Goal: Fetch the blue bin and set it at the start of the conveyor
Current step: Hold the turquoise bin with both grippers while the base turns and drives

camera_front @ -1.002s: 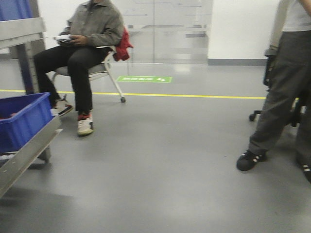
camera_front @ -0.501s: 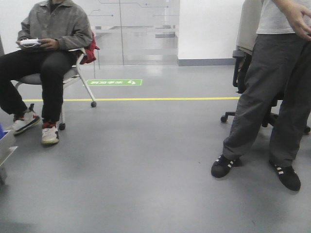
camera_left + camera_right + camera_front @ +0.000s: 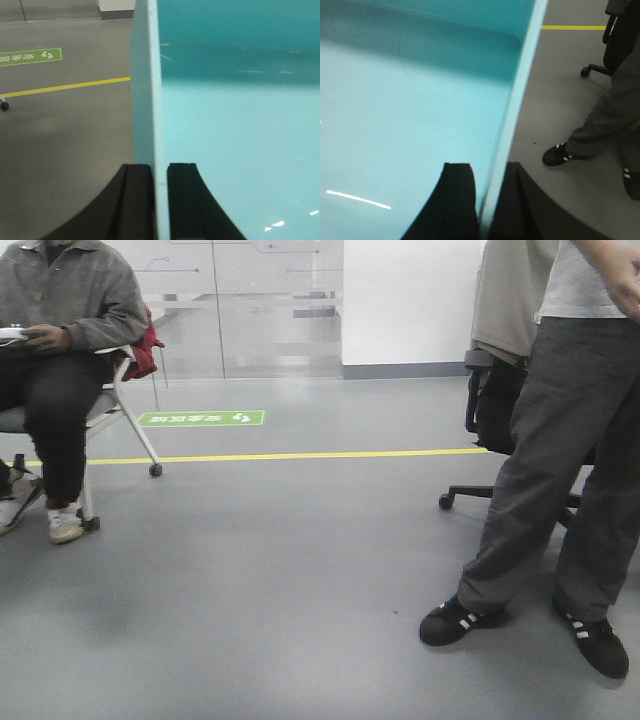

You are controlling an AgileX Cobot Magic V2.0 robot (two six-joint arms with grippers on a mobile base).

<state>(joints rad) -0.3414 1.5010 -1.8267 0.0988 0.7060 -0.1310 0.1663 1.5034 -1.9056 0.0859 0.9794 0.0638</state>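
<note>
Grey floor beneath upright blue bin

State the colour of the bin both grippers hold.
The blue bin is plain light aqua; left wrist view shows it best.

blue bin: smooth glossy plastic; floor: smooth.

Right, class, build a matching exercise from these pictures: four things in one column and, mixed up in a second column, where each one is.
Things
1. blue bin
2. yellow line
3. red cloth
4. standing person

Places
a. painted across the grey floor
b. at the right of the front view
c. draped on the seated person's chair
d. walls clamped by the left gripper and the right gripper

Pairs: 1-d, 2-a, 3-c, 4-b
</note>
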